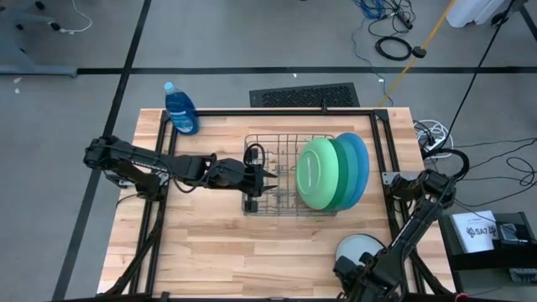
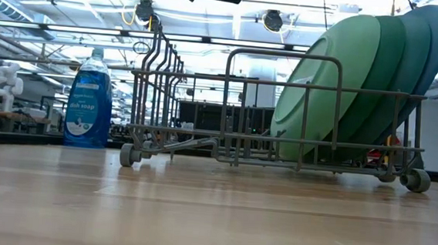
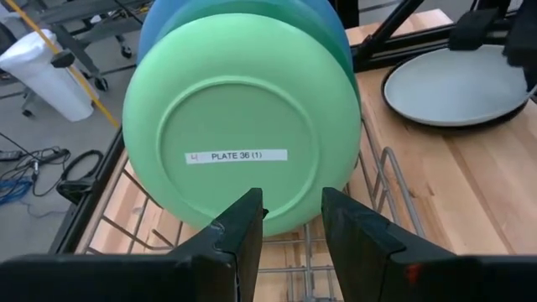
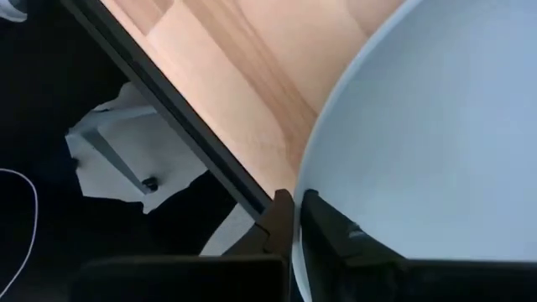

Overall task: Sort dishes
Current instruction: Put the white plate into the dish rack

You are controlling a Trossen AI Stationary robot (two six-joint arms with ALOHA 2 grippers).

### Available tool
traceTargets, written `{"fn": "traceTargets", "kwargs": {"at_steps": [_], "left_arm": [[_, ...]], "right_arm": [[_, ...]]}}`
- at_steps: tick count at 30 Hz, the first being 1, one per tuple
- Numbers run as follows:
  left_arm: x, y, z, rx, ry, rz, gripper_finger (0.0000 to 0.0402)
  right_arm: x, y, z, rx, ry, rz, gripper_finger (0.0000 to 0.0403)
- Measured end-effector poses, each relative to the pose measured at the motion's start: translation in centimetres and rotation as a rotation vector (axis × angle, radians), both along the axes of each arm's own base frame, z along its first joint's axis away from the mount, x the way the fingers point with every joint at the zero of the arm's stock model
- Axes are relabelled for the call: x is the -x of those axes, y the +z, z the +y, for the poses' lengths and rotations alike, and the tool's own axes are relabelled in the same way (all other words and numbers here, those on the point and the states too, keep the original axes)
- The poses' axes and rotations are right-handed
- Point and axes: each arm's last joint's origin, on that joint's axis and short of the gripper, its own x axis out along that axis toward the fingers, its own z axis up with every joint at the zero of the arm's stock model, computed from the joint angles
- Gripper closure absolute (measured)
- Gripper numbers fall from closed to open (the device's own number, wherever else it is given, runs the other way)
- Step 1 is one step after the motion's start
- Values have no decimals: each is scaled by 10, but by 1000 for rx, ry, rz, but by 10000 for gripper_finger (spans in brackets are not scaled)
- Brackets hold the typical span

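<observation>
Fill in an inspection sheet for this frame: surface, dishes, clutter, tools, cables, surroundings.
Surface: wooden table, dark frame rails along its edges.
Job's things: light green plate, with green, teal and blue plates behind it, on edge in the wire rack; pale plate flat at the near right edge.
Clutter: blue soap bottle at the far left corner.
Tools: left tool open, empty, over the rack, facing the light green plate; right tool shut on the pale plate's rim.
Cables: coils on the floor, none on the table.
Surroundings: grey floor, floor mat behind the table.
</observation>
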Motion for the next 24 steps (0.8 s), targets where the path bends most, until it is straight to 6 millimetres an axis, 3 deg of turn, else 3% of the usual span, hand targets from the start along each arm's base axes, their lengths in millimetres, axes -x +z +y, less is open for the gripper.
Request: {"fn": "traceTargets", "kwargs": {"at_steps": [9, 24], "left_arm": [[0, 0, 0, 1, 0, 0, 275], [0, 0, -1, 8, -1, 1, 275]], "right_arm": [[-3, 40, 2, 62, 3, 4, 401], [-9, 128, -2, 223, 62, -297, 402]]}}
